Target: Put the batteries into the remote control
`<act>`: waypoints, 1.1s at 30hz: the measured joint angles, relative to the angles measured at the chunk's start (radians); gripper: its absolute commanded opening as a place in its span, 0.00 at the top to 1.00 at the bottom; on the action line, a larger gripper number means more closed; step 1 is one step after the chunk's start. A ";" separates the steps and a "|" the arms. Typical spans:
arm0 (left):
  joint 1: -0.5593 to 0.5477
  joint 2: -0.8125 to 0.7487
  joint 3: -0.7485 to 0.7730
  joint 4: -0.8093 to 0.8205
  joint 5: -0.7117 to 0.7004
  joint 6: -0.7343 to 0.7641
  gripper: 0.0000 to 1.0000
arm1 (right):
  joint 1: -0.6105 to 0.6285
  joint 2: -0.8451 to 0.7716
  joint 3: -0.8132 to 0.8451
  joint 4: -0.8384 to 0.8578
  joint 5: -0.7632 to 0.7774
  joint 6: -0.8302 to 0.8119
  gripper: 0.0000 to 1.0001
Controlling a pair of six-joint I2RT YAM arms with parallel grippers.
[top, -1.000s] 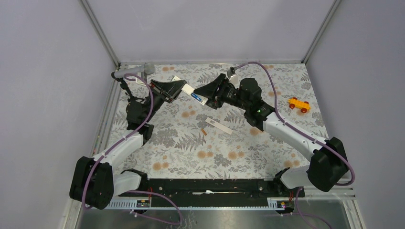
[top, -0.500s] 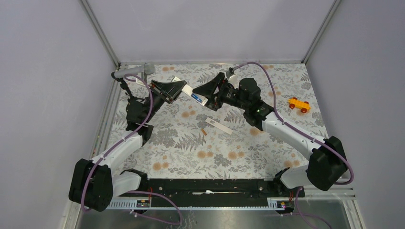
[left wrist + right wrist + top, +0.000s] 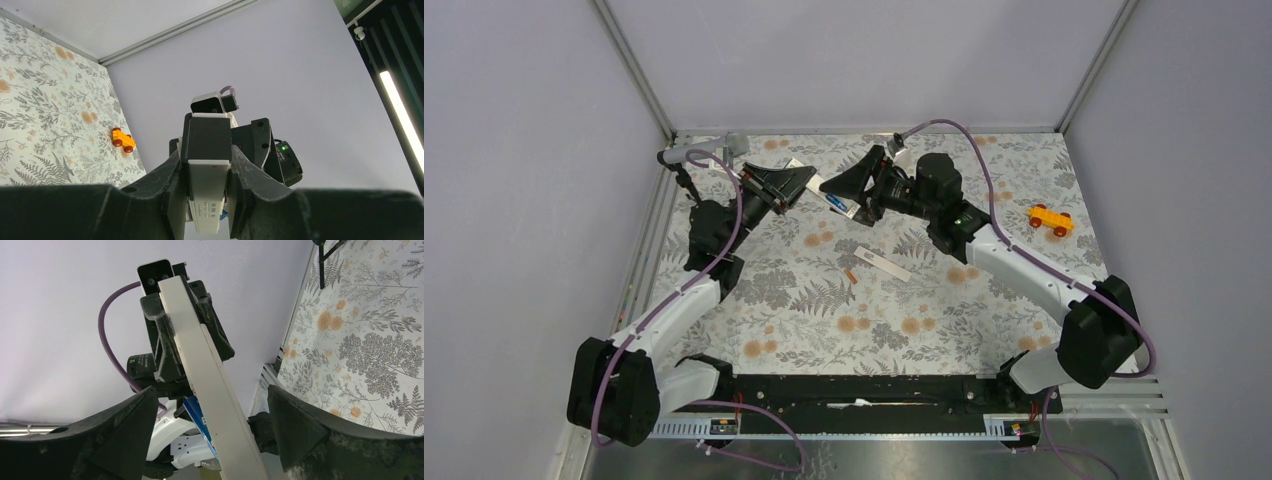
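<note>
From above, the left gripper (image 3: 804, 182) pinched the remote control (image 3: 832, 200) clear of the counter (image 3: 984, 330) in the upper middle of the frame. The right gripper (image 3: 844, 195) was spread around its free end. A white cover (image 3: 886, 264) and an orange battery (image 3: 851, 276) lay near centre, just apart.

The left wrist view showed what that one could not: the fingers (image 3: 174, 187) clamped on the bar's long sides.

In the right wrist view the bar ran between wide fingers, touching neither. A blue battery (image 3: 196, 417) sat low against it; whether it was seated I could not tell.

The remote looked light, stiff and slick, best held by its sides; the batteries looked tiny and apt to roll.
</note>
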State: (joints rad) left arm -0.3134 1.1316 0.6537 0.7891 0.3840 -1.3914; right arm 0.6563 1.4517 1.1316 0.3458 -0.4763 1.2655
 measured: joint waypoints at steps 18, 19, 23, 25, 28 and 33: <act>0.000 -0.005 0.013 -0.031 -0.015 -0.004 1.00 | 0.002 0.016 0.010 -0.018 -0.046 -0.019 0.51; 0.000 -0.005 0.013 -0.032 -0.016 -0.007 1.00 | 0.002 0.016 0.009 -0.021 -0.044 -0.021 0.52; 0.000 -0.005 0.014 -0.041 -0.016 -0.010 1.00 | 0.002 0.014 -0.002 -0.017 -0.041 -0.019 0.51; 0.000 -0.005 0.014 -0.048 -0.016 -0.019 1.00 | 0.002 0.013 -0.006 -0.008 -0.041 -0.019 0.43; 0.000 -0.005 0.018 -0.064 -0.016 -0.022 1.00 | 0.002 0.013 -0.012 -0.008 -0.040 -0.021 0.15; 0.012 -0.024 0.030 -0.106 -0.017 0.002 1.00 | 0.002 0.013 -0.016 0.000 -0.037 -0.026 0.00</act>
State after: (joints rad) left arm -0.3016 1.1072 0.6838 0.6827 0.3672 -1.3891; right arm 0.6579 1.4643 1.1160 0.3454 -0.5133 1.2392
